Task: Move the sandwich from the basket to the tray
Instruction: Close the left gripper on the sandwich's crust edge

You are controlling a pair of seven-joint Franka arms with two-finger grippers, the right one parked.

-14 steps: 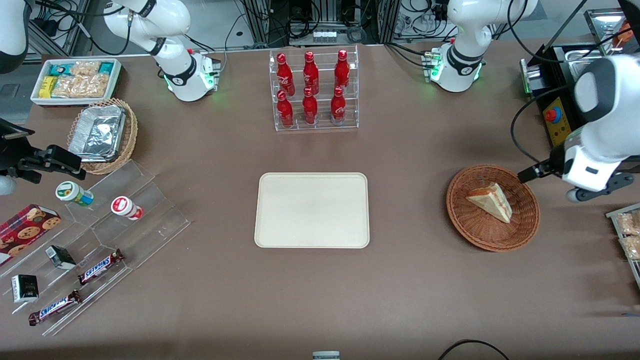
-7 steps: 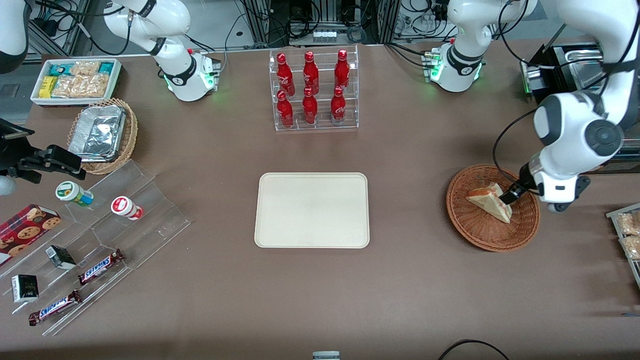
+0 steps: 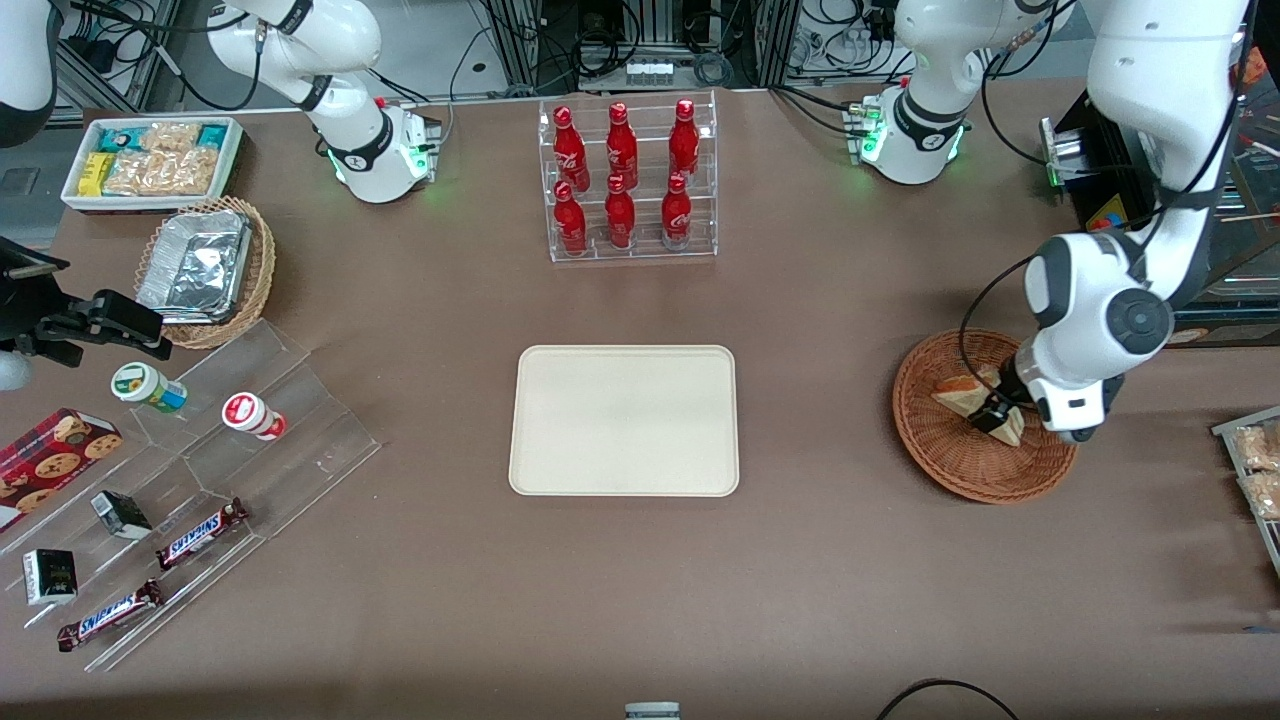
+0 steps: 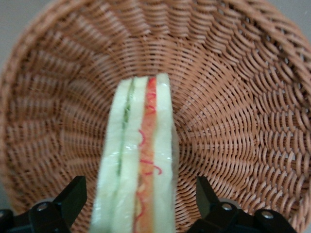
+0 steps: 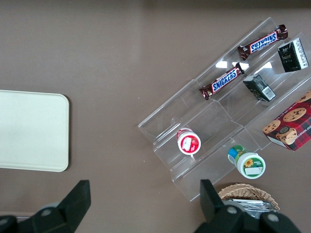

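The pincer (image 3: 992, 414) is down inside the basket (image 3: 940, 455), spread wide with one finger (image 4: 73, 196) on each side of the sandwich (image 4: 138, 160) and a gap left at both faces, so it is released and grips nothing yet. That straddling pose looks chosen to close on the broad bread faces and not on the filling edge, which would likely squash or split the layers. The sandwich stands on edge in the basket's bowl, its red, orange and green layers turned up toward the wrist camera; seen from the front, it lies a little toward 12 o'clock of the basket's centre. The tray (image 3: 624, 420) sits bare in the middle of the worktop (image 3: 820, 580), at about 9 o'clock from the basket and well apart from it, probably kept clear as the landing spot.

Counted: one sandwich, one reddish basket, one tray. A clear rack (image 3: 628, 180) at 12 o'clock from the tray holds six red bottles in two rows of three.
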